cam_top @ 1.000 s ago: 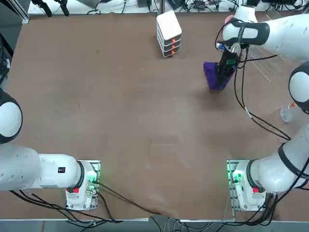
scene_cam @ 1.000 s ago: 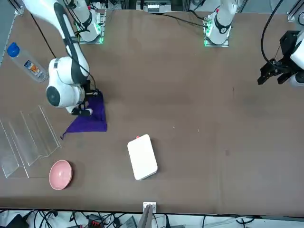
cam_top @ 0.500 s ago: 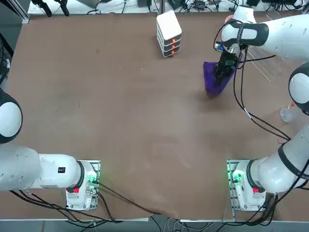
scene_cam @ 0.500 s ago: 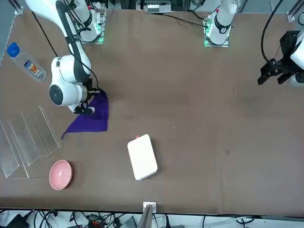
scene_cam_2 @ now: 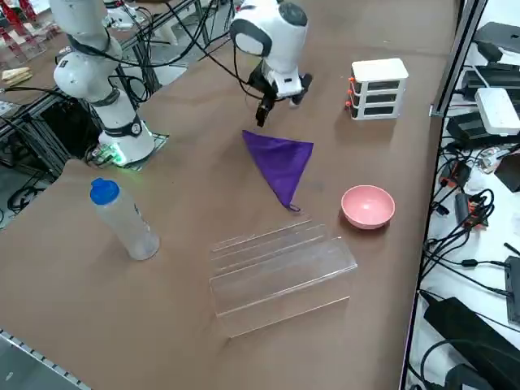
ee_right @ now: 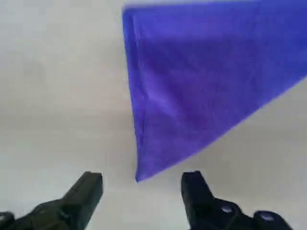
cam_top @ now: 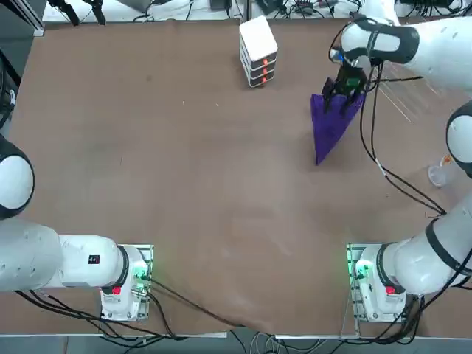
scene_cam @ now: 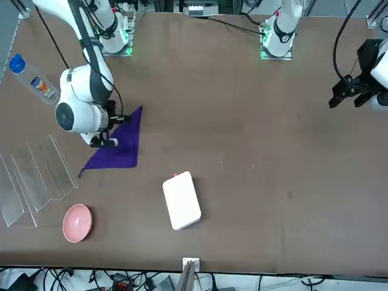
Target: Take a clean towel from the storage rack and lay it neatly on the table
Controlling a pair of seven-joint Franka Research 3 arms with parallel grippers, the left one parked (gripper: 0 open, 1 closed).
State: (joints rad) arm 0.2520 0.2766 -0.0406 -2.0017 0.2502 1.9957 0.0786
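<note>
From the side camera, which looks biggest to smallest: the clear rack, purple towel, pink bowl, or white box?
1. storage rack
2. towel
3. white box and pink bowl: about alike; the box sits farther from the camera, so I won't rank them.

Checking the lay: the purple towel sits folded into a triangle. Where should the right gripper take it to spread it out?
The towel lies flat in a triangle, released below the open right gripper. Probably best: pinch the wide edge near the gripper from straight above, since a limp cloth flat on the table offers only edges and corners.
</note>
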